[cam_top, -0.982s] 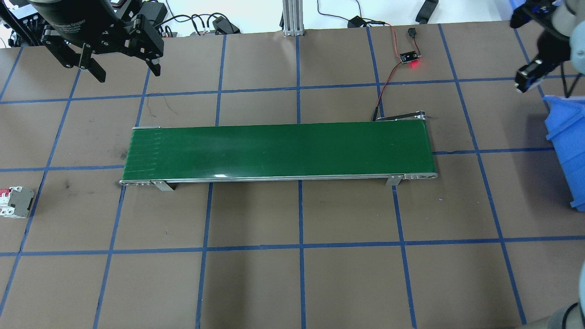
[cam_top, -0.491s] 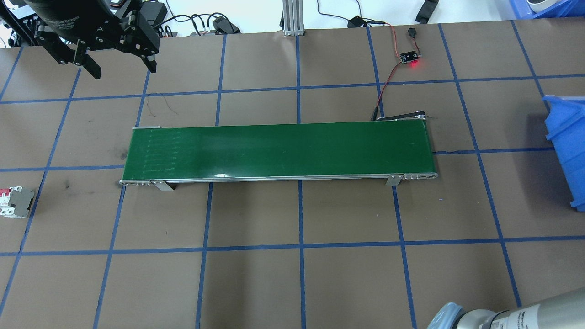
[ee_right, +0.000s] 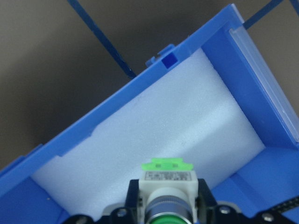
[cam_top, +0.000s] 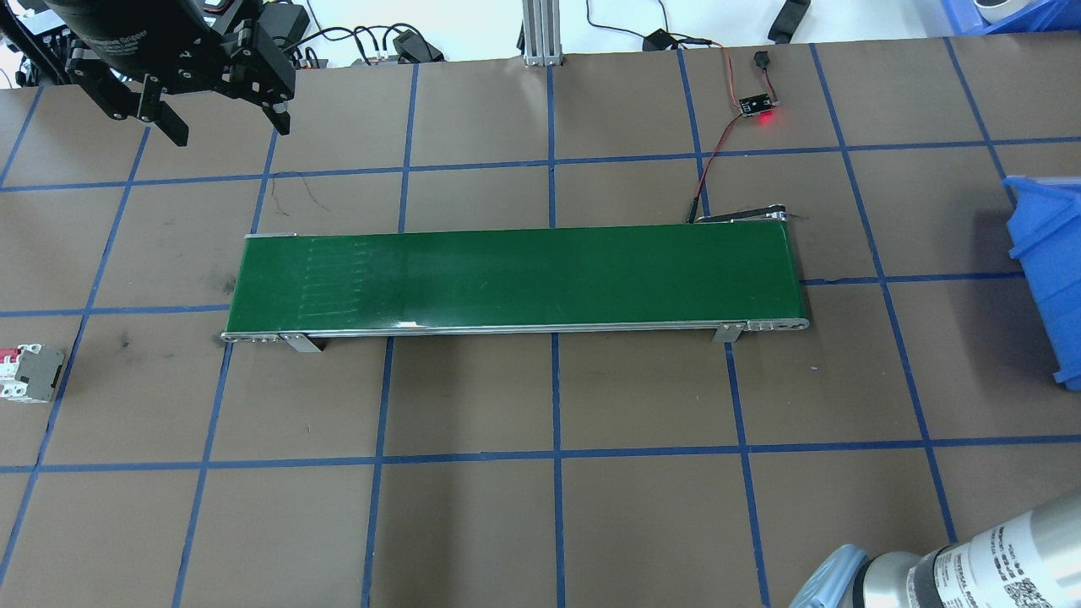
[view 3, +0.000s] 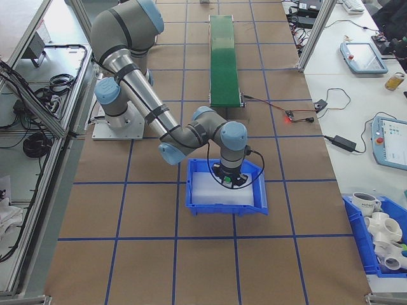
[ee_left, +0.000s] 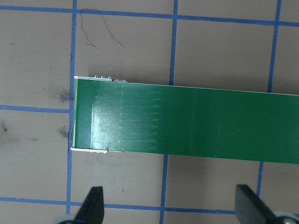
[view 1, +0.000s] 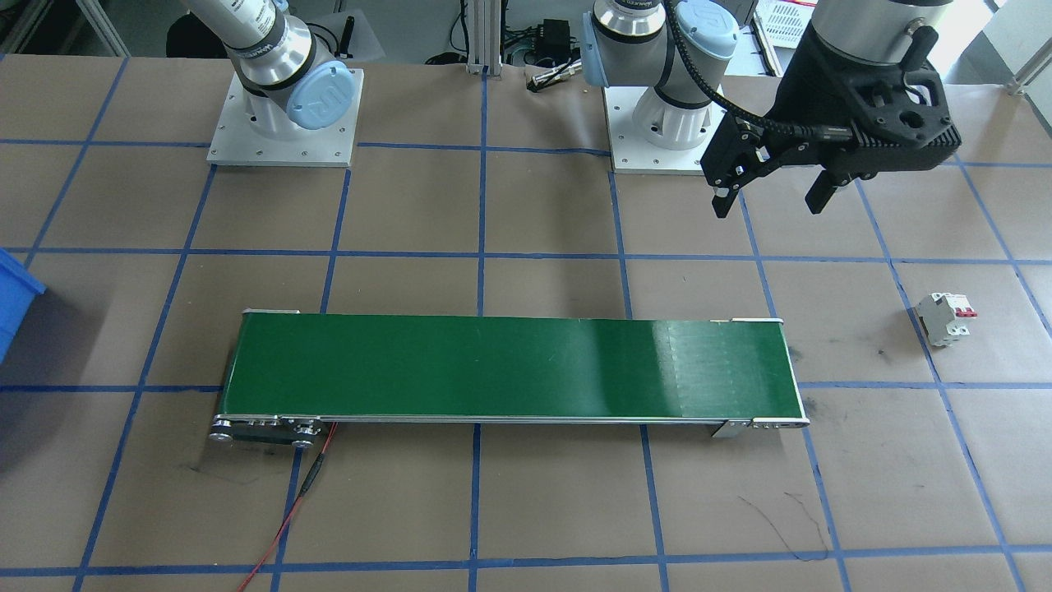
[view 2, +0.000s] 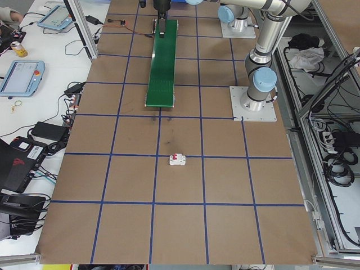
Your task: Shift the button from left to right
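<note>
One small push button (ee_right: 168,193), green round cap on a white squarish base, is clamped between the jaws of the right gripper (ee_right: 169,210), as shown by the right wrist view. It is held above the white foam liner (ee_right: 145,135) of the blue plastic bin (view 3: 226,187), at roughly 3 o'clock on the table in the overhead view.

Step in hand is judged to be the drop-off into the bin, so the task looks nearly done. For a clean release:
- button to be lowered until close to the foam before the jaws are parted, so it is not bounced out
- descent to be kept clear of the blue bin walls; the near wall sits just beside the gripper in the wrist view
- a straight lift afterwards, so the base is not snagged

Left gripper (cam_top: 221,122) is spread wide and empty, hovering at about 10 o'clock, beyond the left end of the long green conveyor belt (cam_top: 515,279). White circuit breaker with red switches (view 1: 945,318) lies well apart at 9 o'clock, untouched.

Writing: a small printed label is seen on the button's base but is too blurred to read. "UR" logo shows on the blue joint cap (view 1: 323,93). "Gripper" is partly legible on the left gripper body in the overhead view.
</note>
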Controlling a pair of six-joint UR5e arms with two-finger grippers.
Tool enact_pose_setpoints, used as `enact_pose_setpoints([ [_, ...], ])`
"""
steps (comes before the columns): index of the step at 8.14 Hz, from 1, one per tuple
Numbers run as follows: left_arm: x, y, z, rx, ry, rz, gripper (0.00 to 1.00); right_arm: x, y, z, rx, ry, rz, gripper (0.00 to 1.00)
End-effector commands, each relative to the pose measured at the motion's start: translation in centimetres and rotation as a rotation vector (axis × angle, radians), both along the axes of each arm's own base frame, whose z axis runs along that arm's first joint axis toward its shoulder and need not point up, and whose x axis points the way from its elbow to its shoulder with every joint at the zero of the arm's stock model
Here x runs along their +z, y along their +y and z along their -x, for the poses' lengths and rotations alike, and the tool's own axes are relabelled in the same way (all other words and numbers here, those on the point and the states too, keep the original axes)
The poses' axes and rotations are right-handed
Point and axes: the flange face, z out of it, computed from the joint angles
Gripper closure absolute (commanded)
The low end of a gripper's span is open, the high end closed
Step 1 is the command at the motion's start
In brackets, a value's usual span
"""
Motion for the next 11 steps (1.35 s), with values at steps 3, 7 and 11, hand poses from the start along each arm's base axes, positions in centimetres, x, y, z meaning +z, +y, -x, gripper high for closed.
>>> enact_pose_setpoints([
  [3, -0.3, 0.0, 0.0, -0.002, 0.000, -0.006, 0.00, -7.0, 0.3, 0.6, 0.189, -0.010, -0.078, 0.18],
  [7, -0.2, -0.4, 0.0, 0.001, -0.001, 0.020, 0.00, 0.5, 1.2, -0.4, 0.161, 0.065, -0.004, 0.00],
  [11, -0.2, -0.5, 0.0, 0.001, -0.003, 0.018, 0.00, 16.9, 4.0, -11.8, -0.145, 0.019, 0.099, 0.00],
])
